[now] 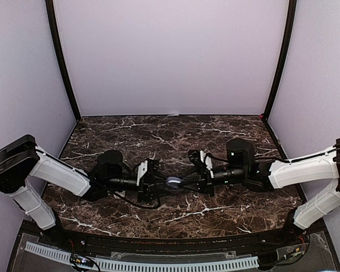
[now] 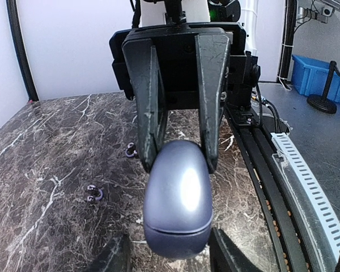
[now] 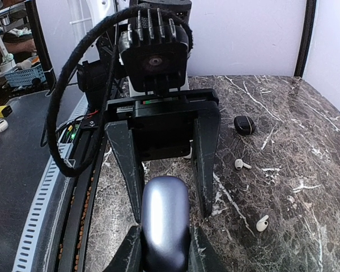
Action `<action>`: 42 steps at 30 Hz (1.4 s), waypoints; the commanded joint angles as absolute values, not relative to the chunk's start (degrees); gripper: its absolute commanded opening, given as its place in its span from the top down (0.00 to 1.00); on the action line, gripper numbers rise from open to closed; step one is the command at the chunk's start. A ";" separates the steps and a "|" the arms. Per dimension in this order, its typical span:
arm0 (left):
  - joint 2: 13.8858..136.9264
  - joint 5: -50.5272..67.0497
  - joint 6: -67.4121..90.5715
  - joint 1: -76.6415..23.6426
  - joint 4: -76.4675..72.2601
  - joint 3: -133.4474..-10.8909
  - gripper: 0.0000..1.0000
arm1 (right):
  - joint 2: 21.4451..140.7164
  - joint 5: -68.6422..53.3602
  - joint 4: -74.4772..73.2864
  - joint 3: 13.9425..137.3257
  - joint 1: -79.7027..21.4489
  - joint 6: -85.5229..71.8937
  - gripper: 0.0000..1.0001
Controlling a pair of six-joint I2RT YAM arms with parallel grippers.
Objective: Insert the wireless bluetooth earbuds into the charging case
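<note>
Charging case, glossy lavender plastic egg, sat clamped in right gripper; left gripper flanked it, jaws apart; I judged centred, gentle closing best.

Charging case near end off-frame

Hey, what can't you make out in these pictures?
Top view: case mostly hidden between left gripper and right gripper; earbuds too small to find.
Left wrist view: left gripper's finger bases cut off by the bottom edge.
Both wrist views: the case's contents, hidden by its shell.
</note>
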State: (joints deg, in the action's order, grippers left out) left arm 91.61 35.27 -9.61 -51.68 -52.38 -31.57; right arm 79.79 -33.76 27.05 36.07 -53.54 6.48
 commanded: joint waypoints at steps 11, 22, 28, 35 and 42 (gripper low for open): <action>92.45 38.87 -7.85 -52.21 -60.68 -31.66 0.45 | 81.02 -34.80 31.42 38.32 -54.06 5.37 0.89; 92.48 38.66 -7.84 -52.21 -60.10 -31.81 0.70 | 81.04 -34.86 31.57 38.32 -54.16 5.10 0.89; 91.88 39.13 -8.44 -52.21 -59.00 -31.82 0.76 | 80.52 -33.26 31.66 37.83 -54.14 4.92 0.56; 91.72 39.89 -8.21 -52.21 -57.84 -32.26 0.76 | 80.39 -31.69 31.32 37.59 -54.95 6.07 0.25; 91.67 40.67 -8.39 -52.37 -57.23 -32.62 0.77 | 81.47 -28.74 29.17 38.83 -56.00 7.33 0.19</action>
